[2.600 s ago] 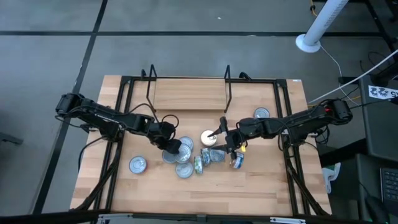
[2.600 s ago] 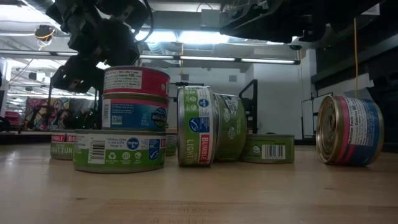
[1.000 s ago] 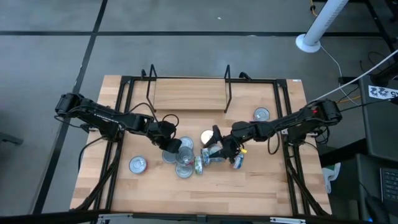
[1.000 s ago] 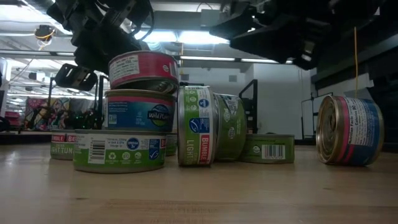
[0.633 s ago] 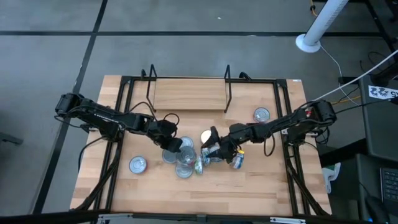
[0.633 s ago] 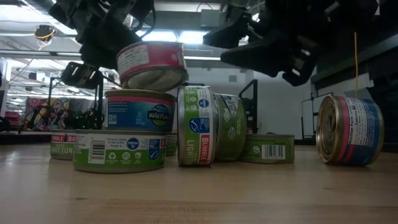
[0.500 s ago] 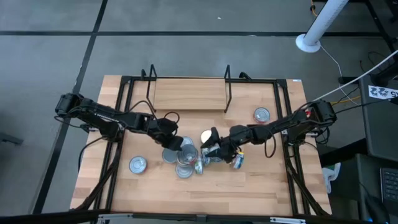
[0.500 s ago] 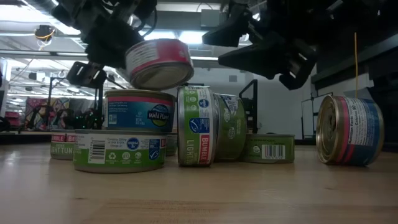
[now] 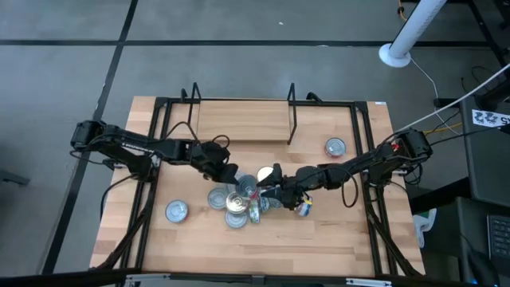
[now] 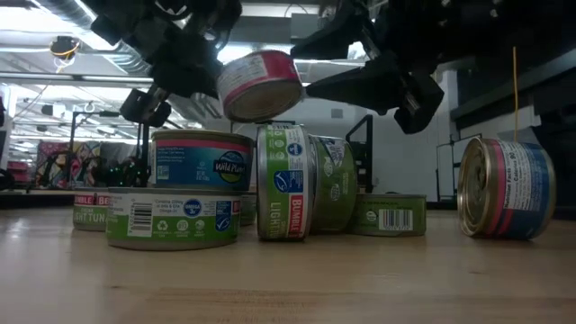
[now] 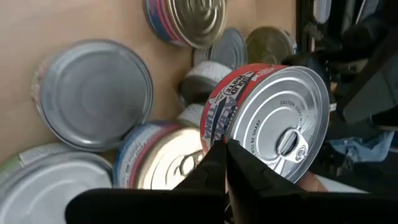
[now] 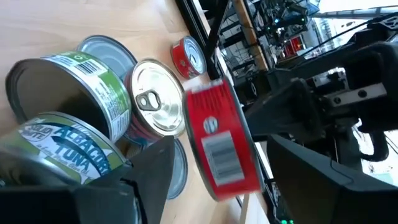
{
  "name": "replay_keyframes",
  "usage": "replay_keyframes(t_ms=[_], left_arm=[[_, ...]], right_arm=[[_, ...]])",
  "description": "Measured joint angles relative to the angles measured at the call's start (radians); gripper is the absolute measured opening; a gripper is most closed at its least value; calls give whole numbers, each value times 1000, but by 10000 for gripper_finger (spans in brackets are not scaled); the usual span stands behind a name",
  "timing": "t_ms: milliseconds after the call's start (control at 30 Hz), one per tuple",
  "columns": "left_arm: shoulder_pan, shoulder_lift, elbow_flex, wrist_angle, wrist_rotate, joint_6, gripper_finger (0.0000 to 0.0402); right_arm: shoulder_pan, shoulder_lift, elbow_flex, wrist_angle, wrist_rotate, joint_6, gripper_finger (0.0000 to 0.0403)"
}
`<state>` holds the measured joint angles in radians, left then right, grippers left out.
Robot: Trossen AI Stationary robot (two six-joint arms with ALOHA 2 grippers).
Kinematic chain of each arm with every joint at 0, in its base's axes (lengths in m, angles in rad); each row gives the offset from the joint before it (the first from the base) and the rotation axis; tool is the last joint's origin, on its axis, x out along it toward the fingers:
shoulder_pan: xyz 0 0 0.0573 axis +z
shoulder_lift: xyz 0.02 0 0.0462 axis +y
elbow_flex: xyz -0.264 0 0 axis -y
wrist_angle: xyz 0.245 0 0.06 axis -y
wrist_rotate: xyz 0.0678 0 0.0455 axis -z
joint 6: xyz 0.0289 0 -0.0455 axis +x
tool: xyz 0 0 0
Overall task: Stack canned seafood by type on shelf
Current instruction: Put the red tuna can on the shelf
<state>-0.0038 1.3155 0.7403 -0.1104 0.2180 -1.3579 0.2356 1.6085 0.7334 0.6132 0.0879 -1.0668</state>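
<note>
My left gripper is shut on a red-labelled can with a silver pull-tab lid, holding it in the air above the pile of canned seafood at the table's middle. My right gripper is open just to the right of that can. In the right wrist view the red can sits between its two fingers without touching them. The shelf stands at the far edge with nothing on its wooden base. Below the red can, a blue-white can rests on a green one. My left gripper pinches the red can's rim at the edge of its lid between its two fingertips. The fingers come slanting down from the table's left. The can is lifted clear of the pile and hangs tilted beyond the fingertips.
One can lies alone at the near left and another at the far right. A blue-red can stands on its edge to the right of the pile, and green cans stand on edge in the middle. Black frame rails run along both sides.
My left gripper has lifted the red can off the blue-white can, carried it up and toward the right and far side, and tipped it. My right gripper has moved left toward the red can and rolled, its fingers staying open.
</note>
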Motion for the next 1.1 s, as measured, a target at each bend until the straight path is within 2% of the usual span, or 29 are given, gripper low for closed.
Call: replay_keyframes(t_ms=[167, 533, 1100], left_arm=[[52, 0, 0, 0, 0, 0, 0], [174, 0, 0, -1, 0, 2, 0], [398, 0, 0, -8, -1, 3, 0]], right_arm=[[0, 0, 0, 0, 20, 1, 256], [1, 0, 1, 42, 174, 3, 256], [0, -1, 1, 52, 190, -12, 256]])
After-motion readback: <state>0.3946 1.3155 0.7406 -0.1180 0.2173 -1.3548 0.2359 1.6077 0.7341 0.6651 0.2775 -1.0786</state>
